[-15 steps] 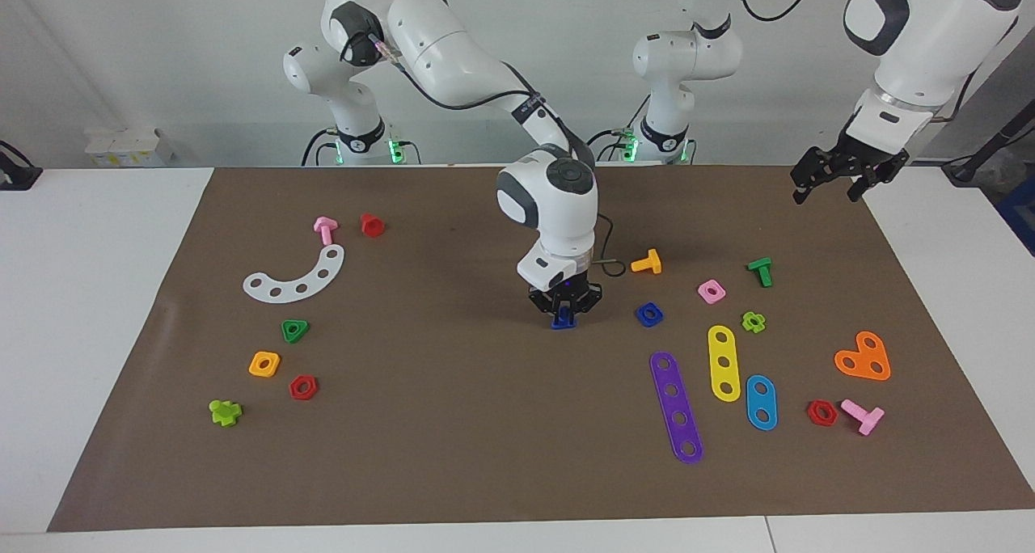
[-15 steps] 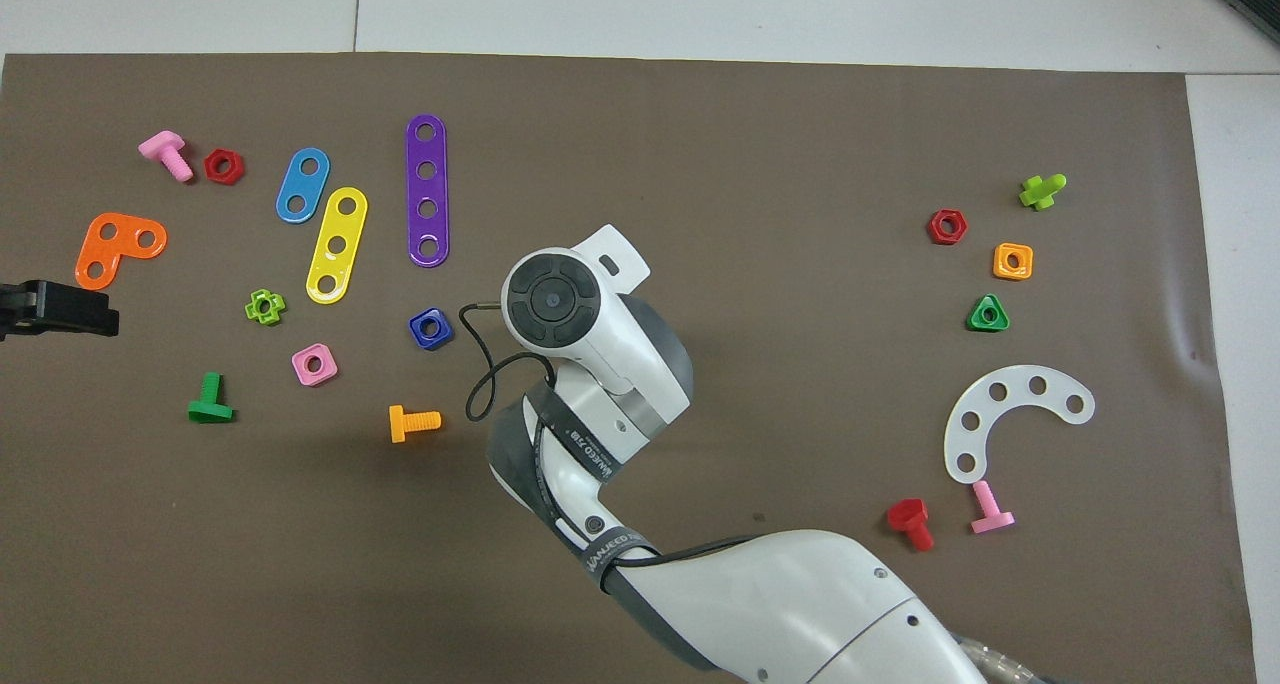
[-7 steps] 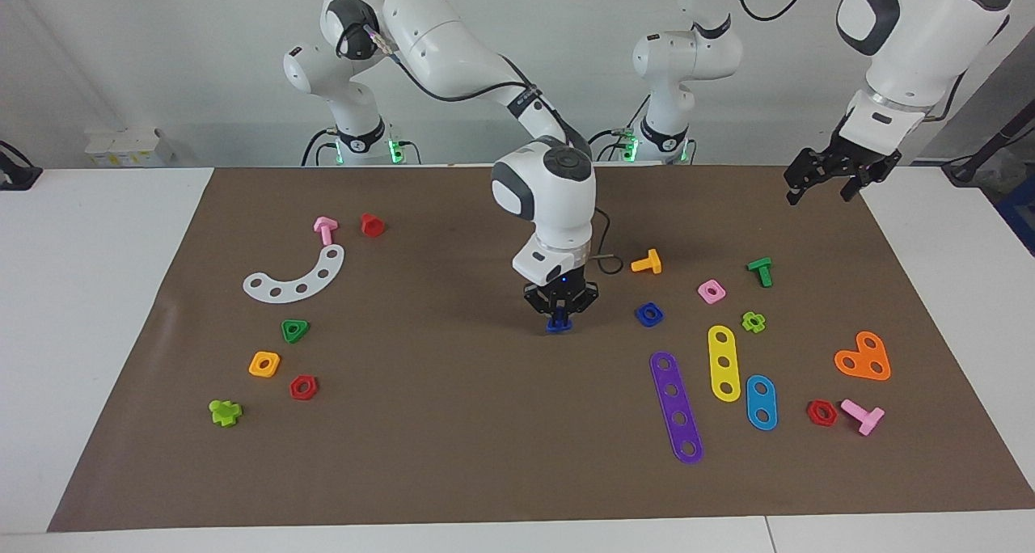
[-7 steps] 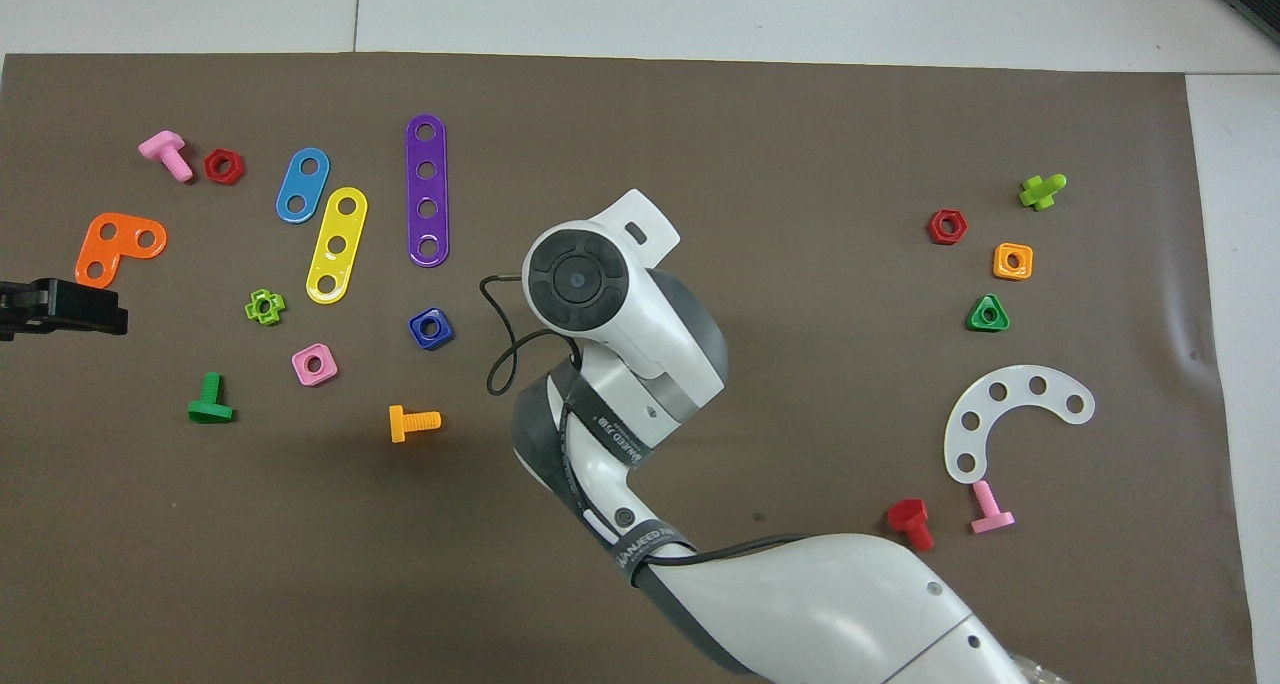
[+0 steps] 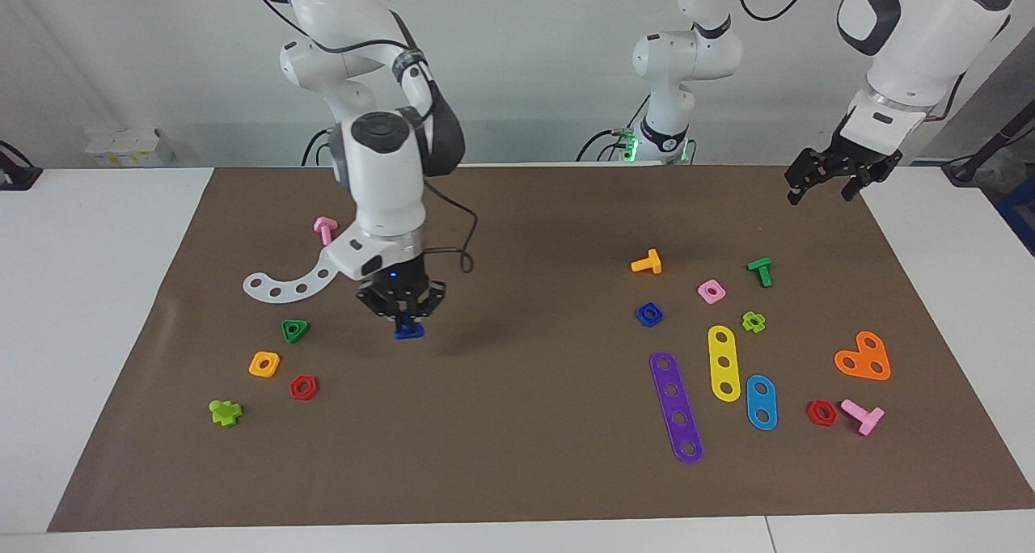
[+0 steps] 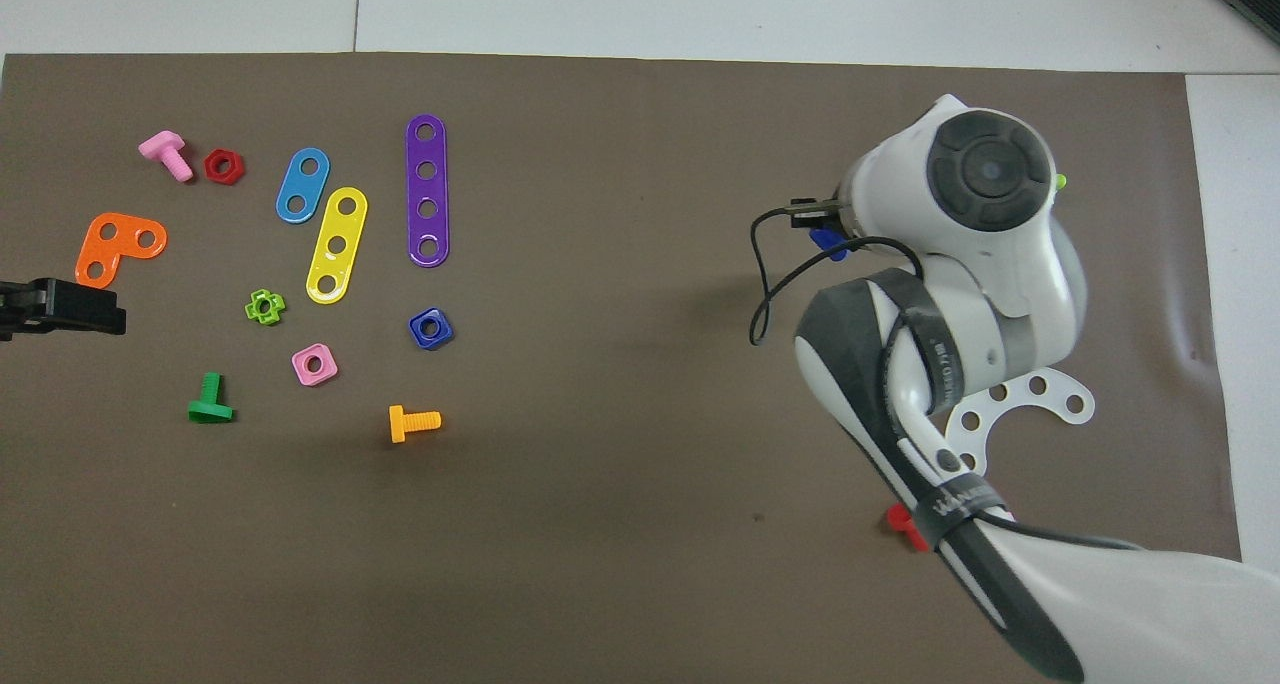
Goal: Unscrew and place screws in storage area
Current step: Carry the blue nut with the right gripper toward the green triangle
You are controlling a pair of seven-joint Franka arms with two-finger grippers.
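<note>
My right gripper is shut on the dark-blue screw and holds it high above the mat. It is over the edge of the storage area, beside the white curved strip and the green triangle nut. In the overhead view the right arm hides most of its gripper. Only a bit of the screw and part of the strip show there. My left gripper hangs open and empty over the mat's edge at the left arm's end, waiting.
An orange square nut, a red hex nut, a lime bolt and a pink bolt lie around the strip. The blue square nut, an orange bolt and purple, yellow and blue strips lie toward the left arm's end.
My right gripper has carried the blue screw from the middle of the mat toward the right arm's end, to beside the white curved strip. The left gripper has barely moved.
</note>
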